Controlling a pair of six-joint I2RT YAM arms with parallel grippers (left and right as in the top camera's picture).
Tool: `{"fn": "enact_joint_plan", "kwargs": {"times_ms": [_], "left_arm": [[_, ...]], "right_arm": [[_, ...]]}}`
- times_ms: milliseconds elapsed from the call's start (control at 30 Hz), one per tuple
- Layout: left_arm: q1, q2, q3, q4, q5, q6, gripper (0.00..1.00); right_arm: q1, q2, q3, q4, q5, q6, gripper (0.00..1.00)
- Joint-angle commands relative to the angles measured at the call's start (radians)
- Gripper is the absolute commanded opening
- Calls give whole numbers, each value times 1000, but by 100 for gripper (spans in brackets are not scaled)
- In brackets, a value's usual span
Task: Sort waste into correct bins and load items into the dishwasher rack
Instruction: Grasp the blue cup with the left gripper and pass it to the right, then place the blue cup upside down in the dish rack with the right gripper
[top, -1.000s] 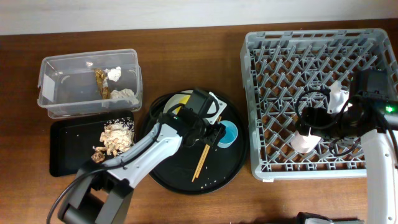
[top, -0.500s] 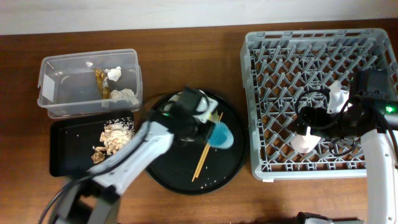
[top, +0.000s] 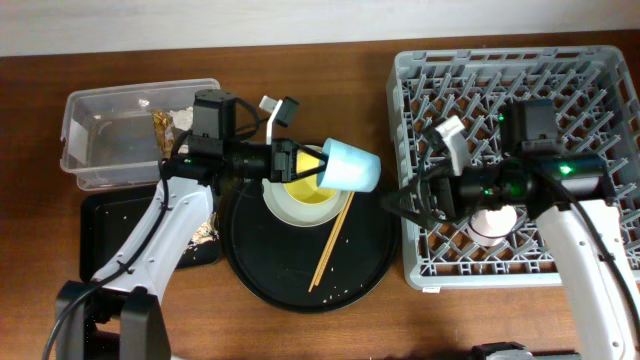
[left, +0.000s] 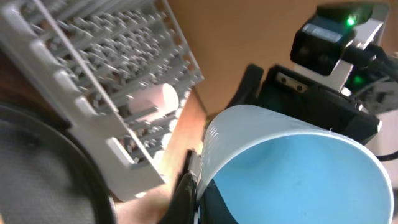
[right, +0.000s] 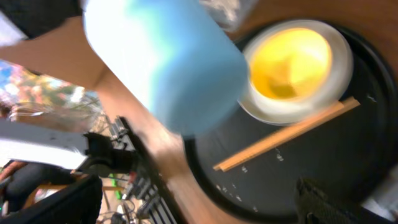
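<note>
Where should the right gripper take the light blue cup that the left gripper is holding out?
Probably the free end of the light blue cup, coming from the dishwasher rack side. The cup lies sideways in the air, the left gripper pinching its other end, so the end facing the open right gripper is unobstructed.

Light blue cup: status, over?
Left end effector shut on light blue cup, held above yellow bowl. Right end effector open, at dishwasher rack edge, facing cup.
</note>
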Motion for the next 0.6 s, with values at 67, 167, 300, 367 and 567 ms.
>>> {"fn": "enact_joint_plan", "kwargs": {"times_ms": [67,167,300,367,567], "left_arm": [[-2,6,10,18,172,-20,0],[-2,6,10,18,212,-21,0],[-2,6,10,18,211,-20,0],[-2,6,10,18,211,-20,0],[-2,6,10,18,200,-20,0]], "right_arm": [[88,59,-6,83,-140,-14,99],[118,95,-6,138,-180,-14,99],[123,97,-6,188,-254,-14,91],[123,97,-6,190,-271,-14,78],[123,97,-6,190,-301,-14,56]]}}
